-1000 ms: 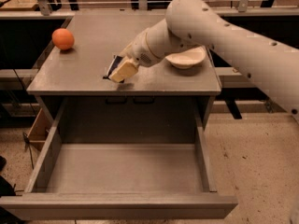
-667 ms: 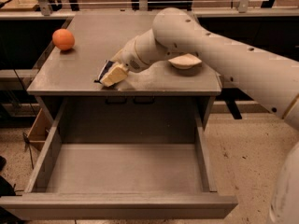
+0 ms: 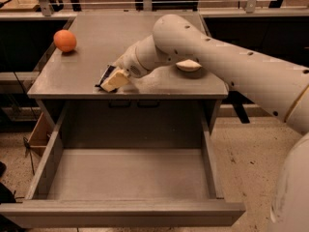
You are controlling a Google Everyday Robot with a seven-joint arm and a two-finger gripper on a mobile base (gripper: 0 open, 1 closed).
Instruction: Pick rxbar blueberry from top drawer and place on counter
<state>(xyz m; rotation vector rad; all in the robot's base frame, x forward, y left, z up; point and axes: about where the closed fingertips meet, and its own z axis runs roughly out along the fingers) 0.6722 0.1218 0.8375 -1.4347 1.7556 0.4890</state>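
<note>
Drawer point(image 3: 120, 211): pulled open at the near side, its grey bottom bare.
Counter point(image 3: 72, 79): flat grey top just beyond the drawer.
Claw point(image 3: 112, 79): low over the counter's near edge, left of centre, letting go of the snack bar point(image 3: 105, 75).
Bar position: in the claw, at or just above the counter; contact could not be told.
Risk: letting go this close to the edge could drop the bar back into the drawer.
Bar appearance: a thin dark sliver with a pale streak; lettering hidden.
Orange ball point(image 3: 64, 40): far left, well apart.
</note>
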